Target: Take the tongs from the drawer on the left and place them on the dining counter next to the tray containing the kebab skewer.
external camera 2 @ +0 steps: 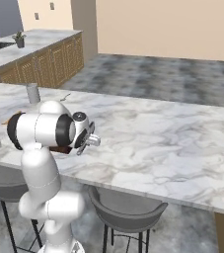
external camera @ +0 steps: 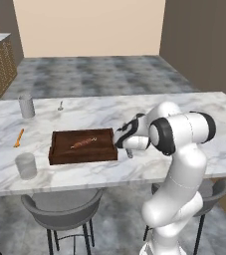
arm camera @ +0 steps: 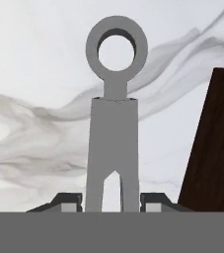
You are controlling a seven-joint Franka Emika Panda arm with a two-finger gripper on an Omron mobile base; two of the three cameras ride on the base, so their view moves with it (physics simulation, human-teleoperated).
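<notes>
My gripper [external camera: 127, 145] hangs low over the white marble dining counter [external camera: 99, 112], just off the right end of the dark brown tray [external camera: 82, 158]. It is shut on the slim grey tongs [arm camera: 112, 128], and a short grey end of the tongs [external camera: 129, 153] pokes out below the hand, close to the counter. In the hand view the ring end points away from me, with a dark fingertip [arm camera: 66, 200] on either side of the stem and the tray's edge [arm camera: 217, 148] to the right. The reddish-brown kebab skewer [external camera: 83, 143] lies inside the tray. The drawer is out of view.
Two grey cups [external camera: 27, 106] [external camera: 26, 165], a thin orange stick [external camera: 19, 137] and a small grey item [external camera: 60, 105] sit on the counter left of the tray. Grey stools [external camera: 59, 204] [external camera 2: 126, 210] stand along the near edge. Bare marble [external camera 2: 158, 133] stretches to the right.
</notes>
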